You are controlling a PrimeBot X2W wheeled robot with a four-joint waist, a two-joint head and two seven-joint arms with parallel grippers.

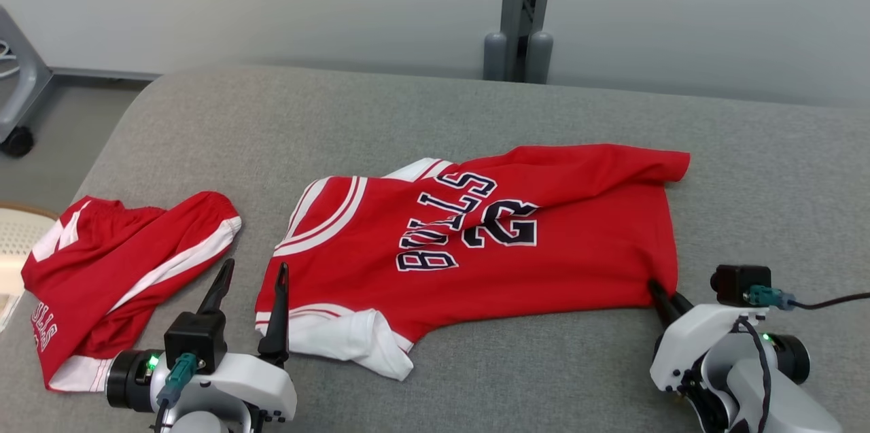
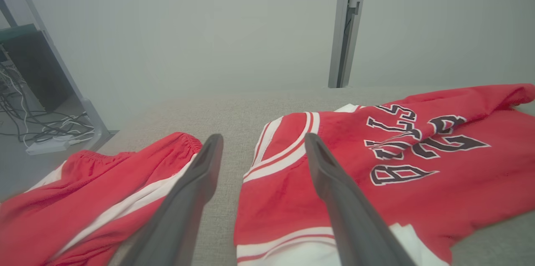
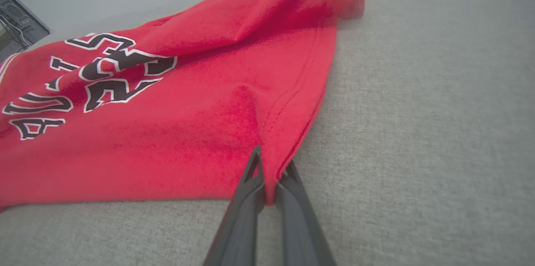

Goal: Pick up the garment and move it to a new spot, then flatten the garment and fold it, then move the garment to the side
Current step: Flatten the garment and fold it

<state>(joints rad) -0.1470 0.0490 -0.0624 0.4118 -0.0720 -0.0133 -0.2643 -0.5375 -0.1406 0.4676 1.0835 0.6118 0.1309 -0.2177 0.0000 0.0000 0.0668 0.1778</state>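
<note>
Right tool (image 3: 269, 165) clamped on jersey (image 1: 516, 243) hem.
Left tool (image 1: 255, 264) stood wide by the jersey's shoulder end, empty; shorts (image 1: 115, 263) lay just left on the bench (image 1: 476, 113).

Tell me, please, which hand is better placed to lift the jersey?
Right. The right hand is shut on the jersey at its hem corner, whereas the left hand hangs open by its shoulder, gripping nothing.

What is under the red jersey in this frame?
The jersey lies on the grey padded surface, which shows all around it. The right gripper pinches its hem corner. Whatever lies beneath the spread cloth is covered and cannot be seen.
</note>
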